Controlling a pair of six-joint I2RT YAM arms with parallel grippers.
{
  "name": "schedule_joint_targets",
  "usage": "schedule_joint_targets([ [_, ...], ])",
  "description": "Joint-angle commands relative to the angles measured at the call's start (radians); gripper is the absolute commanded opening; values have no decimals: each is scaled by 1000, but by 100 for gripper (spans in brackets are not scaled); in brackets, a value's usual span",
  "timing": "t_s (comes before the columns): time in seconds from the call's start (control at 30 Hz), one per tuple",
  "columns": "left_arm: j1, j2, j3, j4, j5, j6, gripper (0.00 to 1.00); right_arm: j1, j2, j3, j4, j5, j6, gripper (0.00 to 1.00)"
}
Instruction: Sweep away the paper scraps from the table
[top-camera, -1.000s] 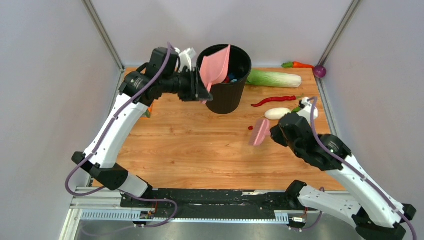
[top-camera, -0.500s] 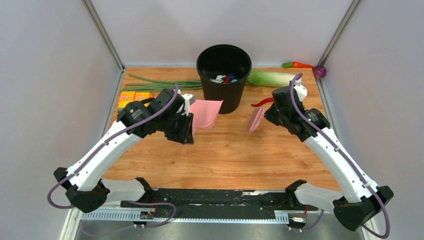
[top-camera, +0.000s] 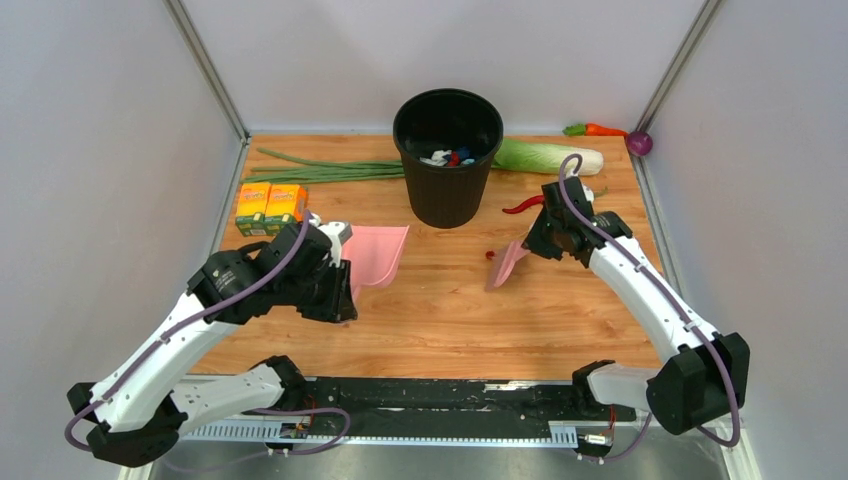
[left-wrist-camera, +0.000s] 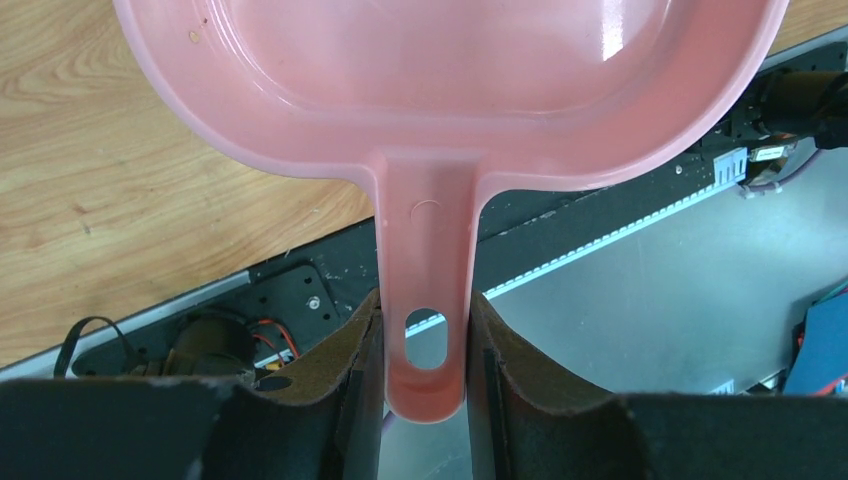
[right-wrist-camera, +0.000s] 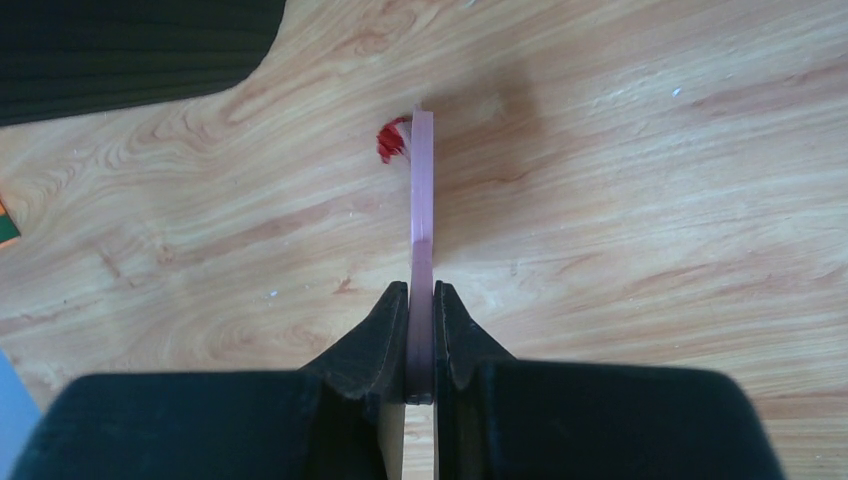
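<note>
My left gripper (top-camera: 345, 283) (left-wrist-camera: 427, 350) is shut on the handle of the pink dustpan (top-camera: 377, 255) (left-wrist-camera: 440, 90), held well above the table (top-camera: 440, 310) left of centre; its scoop looks empty. My right gripper (top-camera: 536, 240) (right-wrist-camera: 421, 340) is shut on a thin pink brush (top-camera: 506, 264) (right-wrist-camera: 421, 200), edge-on in the right wrist view. The brush tip touches a small red paper scrap (top-camera: 490, 255) (right-wrist-camera: 391, 140) on the wood. More scraps lie inside the black bin (top-camera: 447, 158).
The black bin stands at the back centre. A red chili (top-camera: 522, 206), a cabbage (top-camera: 545, 156), a carrot (top-camera: 597, 129) and a purple ball (top-camera: 640, 143) lie back right. Green onions (top-camera: 320, 166) and orange juice boxes (top-camera: 270, 205) lie back left. The front rail (top-camera: 420, 395) runs below.
My left arm has come down from the bin and pulled the dustpan back toward the front left. My right arm has swung the brush down onto the red scrap.
</note>
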Motion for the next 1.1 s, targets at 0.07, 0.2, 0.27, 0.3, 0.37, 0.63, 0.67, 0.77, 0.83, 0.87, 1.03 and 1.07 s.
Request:
schedule_joint_targets([
  [0.07, -8, -53, -31, -26, -22, -43, 0, -3, -11, -73, 53, -205, 8, 0],
  [0.2, -8, -68, -60, -37, -28, -40, 0, 3, -51, -119, 50, -328, 28, 0],
  [0.27, -8, -73, -80, -40, -28, -35, 0, 12, -89, -154, 41, -375, 41, 0],
  [0.3, -9, -72, -95, -40, -28, -32, 0, 18, -121, -172, 33, -392, 49, 0],
  [0.37, -11, -65, -118, -39, -30, -26, 0, 29, -173, -199, 9, -417, 57, 0],
  [0.63, -47, -27, -203, 3, -34, -15, 0, 30, -365, -173, -190, -417, 40, 0],
  [0.67, -64, -10, -210, 10, -64, -14, 0, 30, -373, -147, -209, -412, 40, 0],
  [0.77, -112, 40, -227, 18, -89, -1, 0, 32, -374, -85, -259, -392, 15, 0],
  [0.83, -158, 88, -224, 10, -126, 8, 0, 32, -362, -39, -292, -365, -8, 0],
  [0.87, -178, 121, -220, 9, -146, 12, 0, 30, -355, -26, -305, -354, -21, 0],
  [1.03, -254, 244, -217, 33, -172, 35, 0, 30, -313, -25, -359, -334, -87, 0],
  [1.07, -264, 257, -210, 41, -172, 35, 0, 30, -310, -35, -358, -337, -97, 0],
])
